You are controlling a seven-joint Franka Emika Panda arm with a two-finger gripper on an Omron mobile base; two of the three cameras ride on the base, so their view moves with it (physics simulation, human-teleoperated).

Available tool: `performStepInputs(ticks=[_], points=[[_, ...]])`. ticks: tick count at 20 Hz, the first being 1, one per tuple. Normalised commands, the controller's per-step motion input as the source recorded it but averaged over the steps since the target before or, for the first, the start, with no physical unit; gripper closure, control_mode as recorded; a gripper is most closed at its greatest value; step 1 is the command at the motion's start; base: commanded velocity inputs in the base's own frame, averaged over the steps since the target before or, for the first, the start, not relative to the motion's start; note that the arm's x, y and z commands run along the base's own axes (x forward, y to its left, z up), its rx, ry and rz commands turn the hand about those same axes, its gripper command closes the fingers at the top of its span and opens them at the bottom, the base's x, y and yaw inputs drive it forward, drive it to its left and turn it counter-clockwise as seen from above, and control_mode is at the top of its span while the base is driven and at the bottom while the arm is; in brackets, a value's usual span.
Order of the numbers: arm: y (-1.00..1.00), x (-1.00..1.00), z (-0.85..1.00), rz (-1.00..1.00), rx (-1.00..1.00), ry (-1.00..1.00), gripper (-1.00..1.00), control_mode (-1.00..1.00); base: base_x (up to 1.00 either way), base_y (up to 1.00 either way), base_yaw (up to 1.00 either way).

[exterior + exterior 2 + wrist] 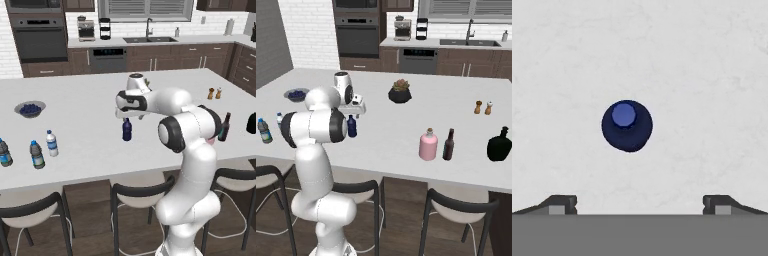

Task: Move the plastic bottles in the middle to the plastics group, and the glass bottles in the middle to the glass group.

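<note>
The dark navy plastic bottle (127,130) (352,126) stands upright mid-counter. My gripper (128,117) (355,114) hangs open directly above it, apart from it; in the hand view I look straight down on its cap (627,125), with the gripper (640,205) spread wide and holding nothing. The clear white-capped bottle (52,143) stands at the left beside two greyish blue-capped bottles (36,154) (4,153) (263,131). The pink glass bottle (428,145) stands next to the slim dark brown bottle (449,145) (225,127) at the right.
On the counter stand a black jug (499,145), a salt and a pepper shaker (478,107), a dark potted plant (400,91) and a bowl of blue fruit (30,109). Stools (140,192) line the counter's near edge.
</note>
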Motion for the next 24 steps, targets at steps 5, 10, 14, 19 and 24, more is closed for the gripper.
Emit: performStepInputs(ticks=[5,10,14,19,24], points=[[0.05,0.15,-0.06,0.05,0.00,-0.02,-1.00,-1.00,0.00,0.00,0.00],[0.00,0.29,-0.07,0.04,0.00,-0.01,-1.00,-1.00,0.00,0.00,0.00],[0.00,0.31,-0.11,0.04,0.00,0.00,-1.00,-1.00,0.00,0.00,0.00],[0.03,0.14,-0.05,0.05,0.00,0.00,-1.00,-1.00,0.00,0.00,0.00],[0.00,-0.13,-0.02,0.08,0.00,0.00,-1.00,-1.00,0.00,0.00,0.00]])
